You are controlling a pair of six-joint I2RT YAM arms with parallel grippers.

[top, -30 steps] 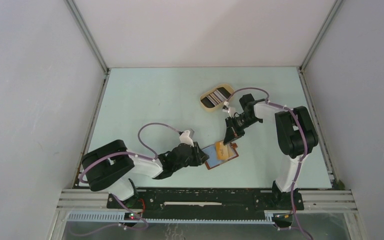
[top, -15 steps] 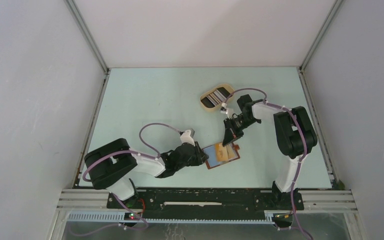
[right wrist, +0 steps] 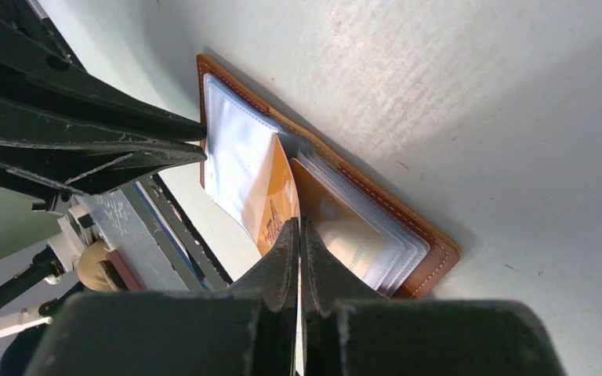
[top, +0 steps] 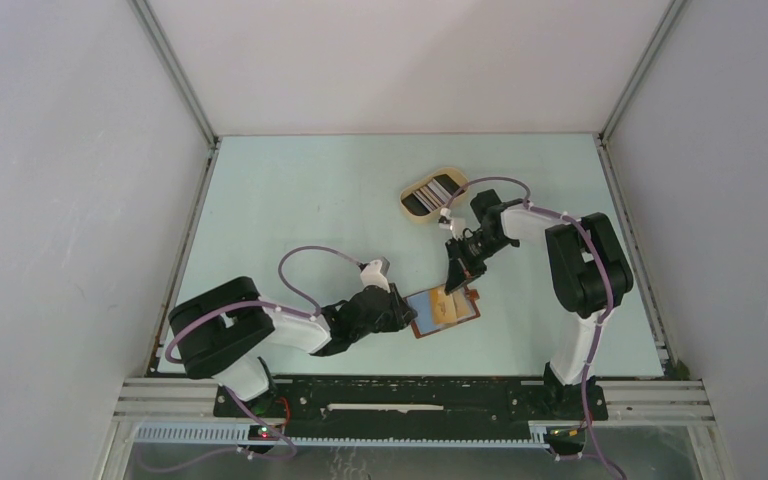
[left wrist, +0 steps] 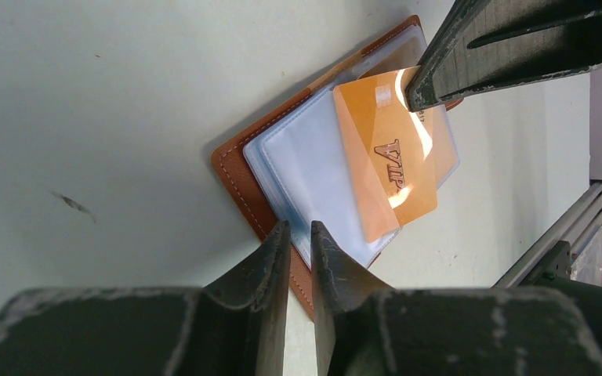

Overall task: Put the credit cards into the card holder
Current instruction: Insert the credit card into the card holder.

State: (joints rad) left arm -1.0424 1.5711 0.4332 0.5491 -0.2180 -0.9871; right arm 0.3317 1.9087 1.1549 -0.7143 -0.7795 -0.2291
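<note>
The card holder (top: 438, 322) lies open near the front middle, brown leather (left wrist: 239, 176) with clear sleeves. My left gripper (top: 407, 318) is shut on its left edge (left wrist: 298, 235). My right gripper (top: 451, 283) is shut on an orange credit card (left wrist: 384, 164) marked VIP. It holds the card's upper corner, and the card's lower part sits partly in a clear sleeve. In the right wrist view the card (right wrist: 278, 200) stands between the sleeves just ahead of my right gripper (right wrist: 299, 227), with the leather (right wrist: 407, 223) to the right. More credit cards (top: 432, 192), black and pale, lie in the tray.
A beige oval tray (top: 407, 208) sits behind the card holder, close to my right arm's wrist. White walls enclose the pale green table on three sides. A metal rail runs along the front edge.
My right gripper has moved slightly down and left with the orange card, pushing it further into the card holder. The left gripper and card holder have shifted only a little.
</note>
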